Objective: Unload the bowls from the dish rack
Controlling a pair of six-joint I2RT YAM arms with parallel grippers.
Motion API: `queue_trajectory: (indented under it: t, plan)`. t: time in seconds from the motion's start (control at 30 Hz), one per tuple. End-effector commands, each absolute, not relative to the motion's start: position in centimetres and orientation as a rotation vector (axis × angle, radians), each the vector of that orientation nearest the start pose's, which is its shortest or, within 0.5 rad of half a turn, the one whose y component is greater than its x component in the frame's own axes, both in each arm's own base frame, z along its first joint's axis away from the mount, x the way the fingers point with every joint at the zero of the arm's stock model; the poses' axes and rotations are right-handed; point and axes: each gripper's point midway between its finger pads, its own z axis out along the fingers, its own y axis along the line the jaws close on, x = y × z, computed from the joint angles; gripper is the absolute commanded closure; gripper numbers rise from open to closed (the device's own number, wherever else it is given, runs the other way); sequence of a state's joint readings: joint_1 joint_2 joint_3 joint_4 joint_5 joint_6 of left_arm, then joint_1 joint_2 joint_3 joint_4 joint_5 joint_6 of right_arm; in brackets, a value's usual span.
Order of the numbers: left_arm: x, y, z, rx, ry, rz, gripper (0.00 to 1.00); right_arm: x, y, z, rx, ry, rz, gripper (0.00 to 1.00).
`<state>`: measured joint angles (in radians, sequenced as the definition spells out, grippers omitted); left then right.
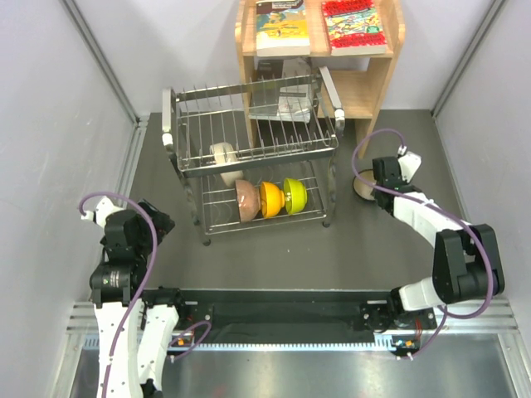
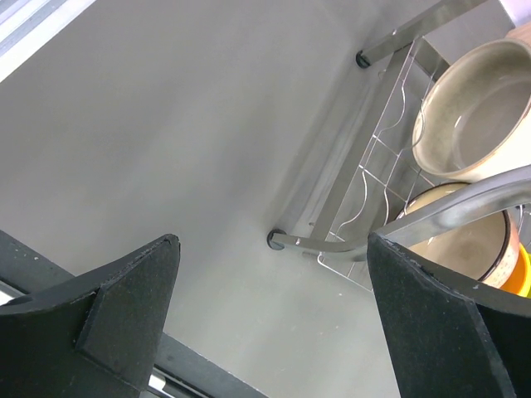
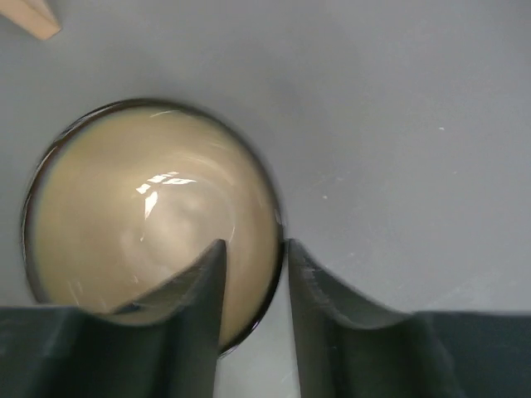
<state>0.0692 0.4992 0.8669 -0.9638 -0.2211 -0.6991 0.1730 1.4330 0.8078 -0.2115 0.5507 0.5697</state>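
The steel wire dish rack (image 1: 257, 163) stands at the back middle. A cream-white bowl (image 1: 224, 156) sits on edge on its lower tier. Pinkish-brown (image 1: 247, 200), orange (image 1: 270, 199) and yellow-green (image 1: 294, 195) bowls stand on edge on the lower tier. Another bowl (image 1: 362, 189), dark-rimmed with a pale inside, rests on the table right of the rack. My right gripper (image 3: 255, 245) straddles its rim (image 3: 141, 215), one finger inside and one outside. My left gripper (image 2: 274, 240) is open and empty at the near left, facing the rack's foot (image 2: 275, 240).
A wooden bookshelf (image 1: 369, 87) with books on top stands right behind the rack. Grey walls close in on the left and right. The arm bases and a black rail run along the near edge.
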Motion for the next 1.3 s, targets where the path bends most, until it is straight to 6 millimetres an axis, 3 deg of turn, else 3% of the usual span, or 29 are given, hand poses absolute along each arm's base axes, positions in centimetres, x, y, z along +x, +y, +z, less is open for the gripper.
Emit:
queue_trajectory:
  t: [0.0,0.03,0.23,0.37,0.4,0.47,0.6,0.73,0.9,1.17,1.2,1.27]
  plan:
    - [19.6,2.0,22.3,-0.859,1.94,-0.16,0.01,37.2,-0.6,12.1,0.694,2.045,-0.166,0.59]
    - [19.6,1.9,22.3,-0.853,1.943,-0.161,0.01,37.2,-0.7,12.3,0.693,2.041,-0.166,0.49]
    - [19.7,1.5,22.4,-0.821,1.951,-0.181,0.01,36.9,-0.7,13.3,0.677,2.033,-0.165,0.49]
    - [20.1,-1.2,23.5,-0.642,1.949,-0.332,0.01,36.4,-0.5,14.1,0.676,2.03,-0.139,0.48]
    - [20.2,-3.0,24.1,-0.547,1.957,-0.436,0.01,36.2,-0.5,14.9,0.68,2.009,-0.124,0.48]
    - [20.3,-4.3,23.7,-0.509,1.978,-0.517,0.02,35.6,-0.6,15.6,0.682,2.005,-0.114,0.47]
    - [20.1,-6.7,22.4,-0.465,2.03,-0.672,0.08,34.2,-0.9,19.0,0.684,1.937,-0.092,0.4]
    - [19.7,-7.0,22.5,-0.439,2.021,-0.686,0.08,34.0,-0.8,22.6,0.647,1.883,-0.06,0.39]
    - [19.9,-8.0,22.5,-0.393,2.031,-0.755,0.09,33.8,0.2,24.5,0.593,1.879,-0.015,0.37]
    - [21.8,-7.8,25.7,-0.249,1.981,-0.699,0.08,33.5,1.4,24.3,0.534,1.893,0.033,0.37]
    - [22.0,-7.6,27.2,-0.202,1.955,-0.672,0.08,33.6,1.5,24.3,0.528,1.893,0.038,0.37]
    - [22.8,-7.4,28.2,-0.178,1.952,-0.65,0.07,33.7,1.7,24.3,0.52,1.895,0.045,0.37]
